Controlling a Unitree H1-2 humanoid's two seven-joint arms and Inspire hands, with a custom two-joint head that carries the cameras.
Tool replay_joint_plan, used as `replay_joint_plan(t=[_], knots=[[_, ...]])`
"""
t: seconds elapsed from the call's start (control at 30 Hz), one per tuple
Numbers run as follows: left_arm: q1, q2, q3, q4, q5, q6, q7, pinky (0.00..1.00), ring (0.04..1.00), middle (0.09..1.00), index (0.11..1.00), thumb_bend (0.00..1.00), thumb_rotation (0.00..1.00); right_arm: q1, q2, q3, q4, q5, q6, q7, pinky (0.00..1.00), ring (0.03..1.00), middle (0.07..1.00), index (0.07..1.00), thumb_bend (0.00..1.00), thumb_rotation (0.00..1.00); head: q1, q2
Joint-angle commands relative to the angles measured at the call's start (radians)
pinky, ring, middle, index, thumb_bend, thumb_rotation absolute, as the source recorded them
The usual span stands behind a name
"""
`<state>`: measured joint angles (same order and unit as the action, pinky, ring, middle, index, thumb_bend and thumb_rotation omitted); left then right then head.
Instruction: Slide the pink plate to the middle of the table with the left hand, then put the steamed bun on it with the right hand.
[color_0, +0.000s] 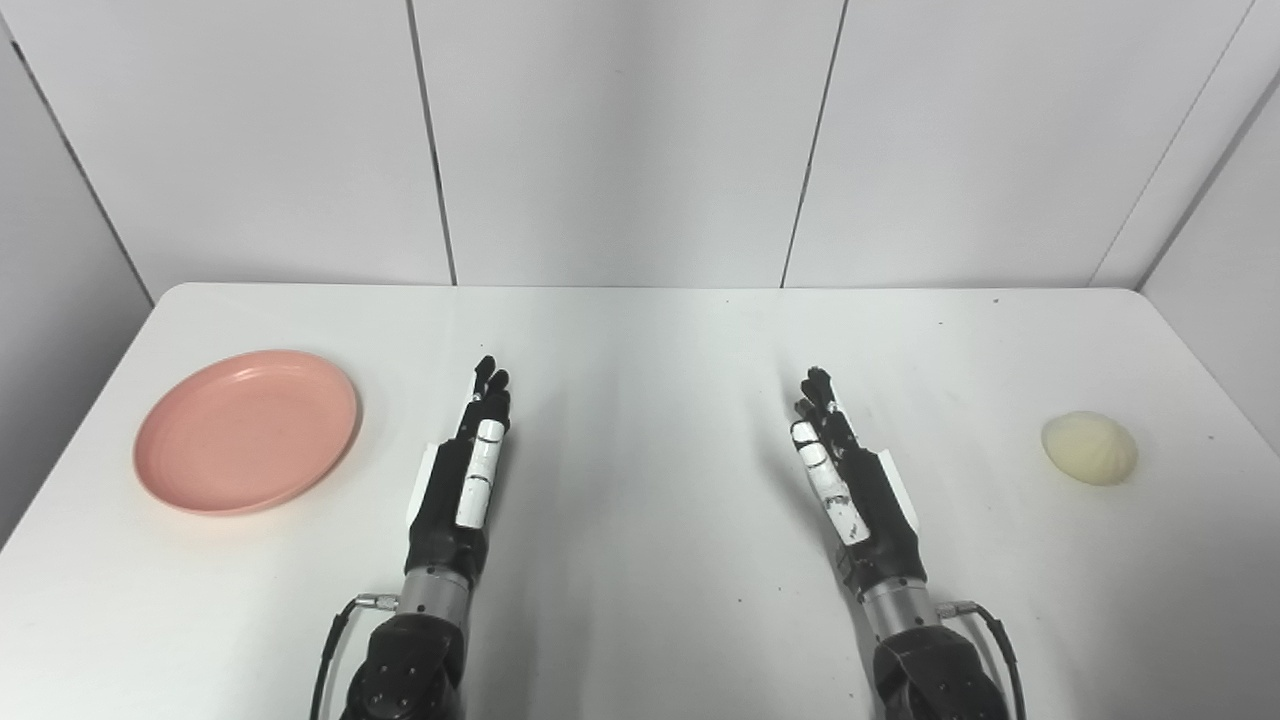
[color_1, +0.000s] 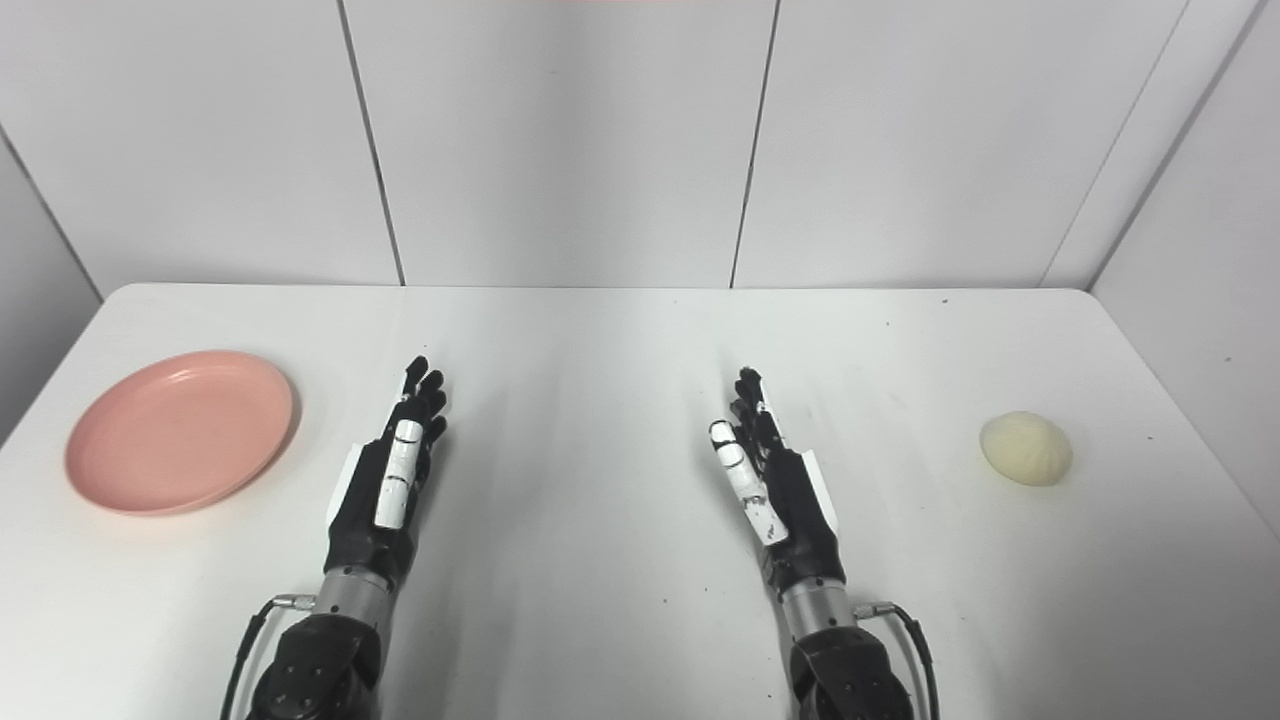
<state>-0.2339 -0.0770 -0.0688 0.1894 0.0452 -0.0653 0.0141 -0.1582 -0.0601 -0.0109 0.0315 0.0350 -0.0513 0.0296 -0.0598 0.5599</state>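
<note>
Two risks should hold your attention, and both, in my judgement, come from how things lie now. Take the pink plate (color_0: 246, 431) as your landmark: it sits flat near the left edge of the bench (color_0: 640, 330), and your left hand (color_0: 462, 486) lies to its right, near but not touching it. Reach over the plate too steeply and its shallow rim may tip or skid away instead of sliding; catch it off centre and it could swing toward the bench's near edge. The steamed bun (color_0: 1089, 447) rests far to the right of the plate, close to the bench's right edge and well apart from your right hand (color_0: 848, 482), which lies between plate and bun. A bun that round and soft-looking may roll off that edge if nudged, or dent if you squeeze it hard. Move it before the plate is centred and you have nowhere proper to set it. As for pose, both arms come in from the near edge and both hands lie low over the bench, turned edge-up with thumbs uppermost. On each hand the fingers (color_1: 423, 387) stretch straight out and close together toward the back wall, holding nothing; whether the hands rest on the surface or hover just above it, you cannot tell.
</note>
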Motion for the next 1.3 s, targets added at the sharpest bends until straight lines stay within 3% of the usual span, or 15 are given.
replay_joint_plan(t=[0.0,0.43,0.63,0.9,1.03,1.17,1.27], knots=[[0.012,0.008,0.003,0.007,-0.009,0.004,-0.011,1.0,1.0,1.0,1.0,0.67,1.0,-0.025,0.014,-0.01,-0.011,0.002,-0.042,-0.014,1.0,1.0,1.0,1.0,0.59,0.81,-0.002,-0.002],[0.017,0.018,-0.007,-0.008,-0.038,0.033,-0.061,1.0,1.0,1.0,1.0,0.61,1.0,-0.038,0.023,-0.034,0.012,-0.01,-0.056,-0.049,1.0,1.0,1.0,1.0,0.6,0.88,-0.003,-0.005],[0.015,0.017,-0.005,-0.007,-0.058,0.037,-0.072,1.0,1.0,1.0,1.0,0.61,1.0,-0.042,0.018,-0.035,0.017,-0.01,-0.055,-0.05,1.0,1.0,1.0,1.0,0.54,0.87,-0.004,-0.003],[0.017,0.015,-0.006,-0.011,-0.05,0.032,-0.066,1.0,1.0,1.0,1.0,0.62,1.0,-0.042,0.011,-0.03,0.017,-0.009,-0.047,-0.037,1.0,1.0,1.0,1.0,0.57,0.88,0.001,-0.003],[0.017,0.011,-0.01,-0.007,-0.049,0.036,-0.066,1.0,1.0,1.0,1.0,0.63,1.0,-0.033,0.005,-0.03,0.009,-0.008,-0.042,-0.033,1.0,0.998,1.0,1.0,0.57,0.87,0.07,-0.022],[0.006,-0.006,-0.018,0.038,-0.036,-0.013,-0.053,1.0,1.0,1.0,1.0,0.62,1.0,-0.017,-0.023,-0.037,0.012,0.012,-0.057,-0.011,1.0,0.998,1.0,1.0,0.55,0.9,0.232,-0.08],[-0.015,-0.026,-0.012,0.083,-0.018,-0.047,-0.017,1.0,1.0,1.0,1.0,0.63,1.0,-0.012,-0.04,-0.047,0.029,0.054,-0.077,0.017,1.0,1.0,1.0,1.0,0.54,0.89,0.28,-0.101]])
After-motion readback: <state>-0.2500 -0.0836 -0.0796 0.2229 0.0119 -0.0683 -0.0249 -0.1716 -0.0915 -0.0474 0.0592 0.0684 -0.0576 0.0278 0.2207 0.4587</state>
